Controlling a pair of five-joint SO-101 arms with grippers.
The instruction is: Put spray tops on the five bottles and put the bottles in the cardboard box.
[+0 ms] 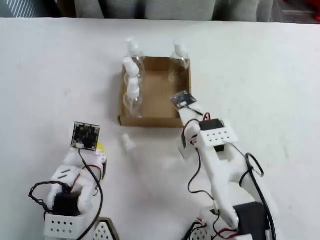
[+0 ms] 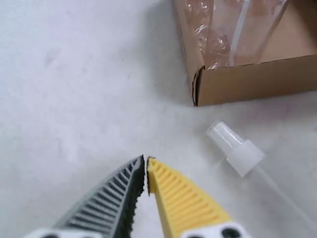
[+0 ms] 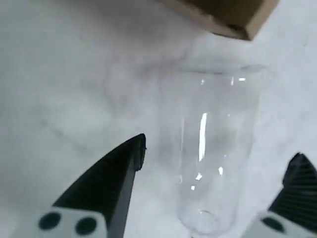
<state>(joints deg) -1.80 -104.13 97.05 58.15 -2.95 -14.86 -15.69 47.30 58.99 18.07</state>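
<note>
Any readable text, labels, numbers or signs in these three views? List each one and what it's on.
None can be read.
cardboard box: plain walls, no print visible.
bottles in the box: clear, no labels visible.
loose bottle on the table: clear, no label.
spray top: plain white, no marking.
wrist camera boards: any markings are too small to read.

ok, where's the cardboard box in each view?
High view: cardboard box mid-table, capped bottles standing inside.
Left wrist view: one corner of the cardboard box beyond the shut left tool, with a loose spray top beside it.
Right wrist view: another corner of the cardboard box beyond the clear bottle lying ahead of the open right tool.
Shared landmark: the box's brown near wall.
</note>
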